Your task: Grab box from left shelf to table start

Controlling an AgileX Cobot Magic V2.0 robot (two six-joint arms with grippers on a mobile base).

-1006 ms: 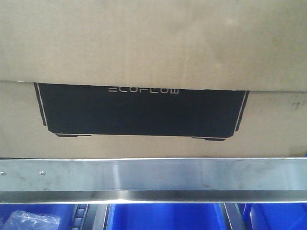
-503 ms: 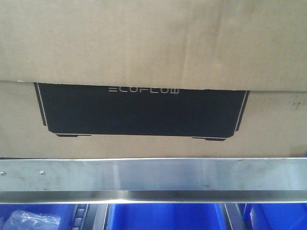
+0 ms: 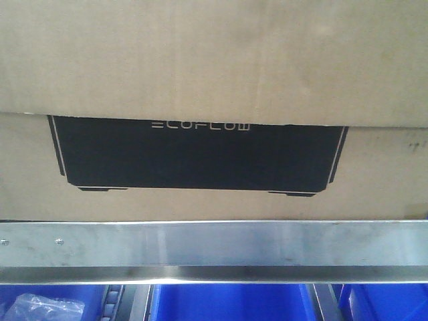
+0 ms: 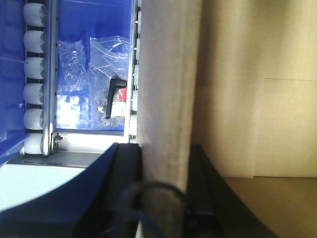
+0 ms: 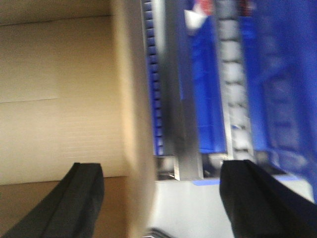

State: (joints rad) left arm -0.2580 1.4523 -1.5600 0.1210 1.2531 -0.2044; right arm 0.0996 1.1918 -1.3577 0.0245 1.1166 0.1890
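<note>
The left claw (image 4: 161,152) has matte black, wedge-shaped fingers, and a dark cable (image 4: 148,191) loops at 6 o'clock. The right claw (image 5: 163,168) has black tapered fingers at 7 and 5 o'clock.

Box (image 3: 200,67): running past the front view's top and sides, its nearer cardboard face covering the black panel (image 3: 197,157) along the top.
Shelf rail (image 3: 214,244): running off both sides.
Blue bins (image 3: 231,304): being cropped at the bottom.
Bagged goods (image 4: 106,64), left wrist view: showing too indistinctly to identify.
Right wrist view: blurring throughout.

Brown box (image 3: 200,60), black panel (image 3: 200,157); silver shelf (image 3: 214,244); blue bins (image 3: 227,304).
</note>
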